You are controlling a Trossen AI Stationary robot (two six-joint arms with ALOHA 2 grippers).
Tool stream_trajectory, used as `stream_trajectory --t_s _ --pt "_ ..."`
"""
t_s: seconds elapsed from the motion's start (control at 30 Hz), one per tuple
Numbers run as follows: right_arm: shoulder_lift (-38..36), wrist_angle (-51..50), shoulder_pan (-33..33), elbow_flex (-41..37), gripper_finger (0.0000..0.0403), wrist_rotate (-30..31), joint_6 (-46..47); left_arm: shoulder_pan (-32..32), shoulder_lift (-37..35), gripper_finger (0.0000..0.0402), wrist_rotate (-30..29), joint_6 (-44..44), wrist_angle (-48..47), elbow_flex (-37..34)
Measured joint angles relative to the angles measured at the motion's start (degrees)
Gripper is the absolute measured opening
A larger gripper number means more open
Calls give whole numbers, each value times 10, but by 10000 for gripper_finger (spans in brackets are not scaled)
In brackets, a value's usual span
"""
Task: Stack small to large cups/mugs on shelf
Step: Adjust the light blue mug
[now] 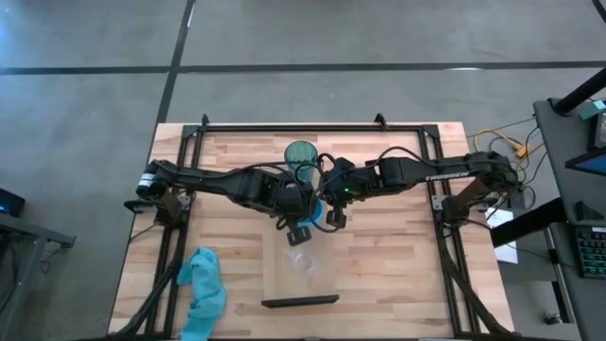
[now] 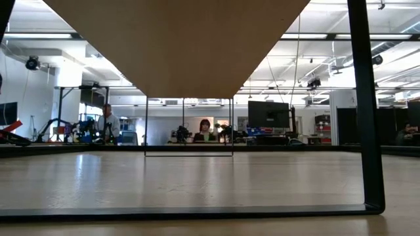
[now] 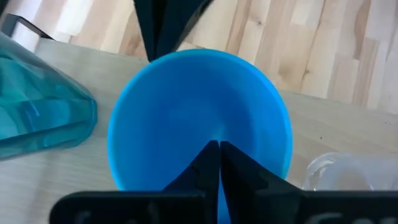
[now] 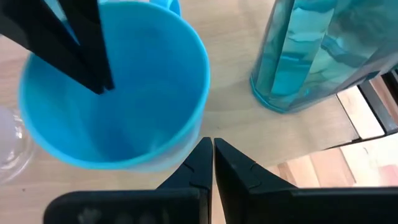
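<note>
Two pincers meet at the bright blue mug [image 3: 199, 118], which stands upright on the shelf [image 1: 308, 204] toward its far end, the teal tumbler [image 1: 302, 156] just beside it at the far rail. The left pincer [image 3: 214, 155] has its fingers together, both reaching down into the mug. The right pincer [image 4: 208, 155] sits at the opposite rim with its tips together just outside the wall; whether it pinches the rim I cannot tell. The small clear cup [image 1: 303, 258] stands on the shelf nearer the near rail, apart from the mug. A light blue cloth [image 1: 201, 289] lies at the table's near left corner.

The step in hand looks like handling the mug, the middle size. Judging by sizes, the mug likely belongs inside the tumbler and the clear cup inside the mug; the next move calls for a steady rim grip and a straight lift, without knocking the tumbler
</note>
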Motion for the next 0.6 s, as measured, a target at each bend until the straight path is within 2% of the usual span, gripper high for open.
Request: stream_trajectory --t_s 0.33,0.47,0.6 --pt "0 3 0 2 8 -2 0 0 0 0 19 -2 -6 -2" --pt "0 25 0 -1 8 -40 0 0 0 0 29 -3 -6 -2" --pt "0 43 0 -2 8 -44 0 0 0 0 30 -3 -5 -2"
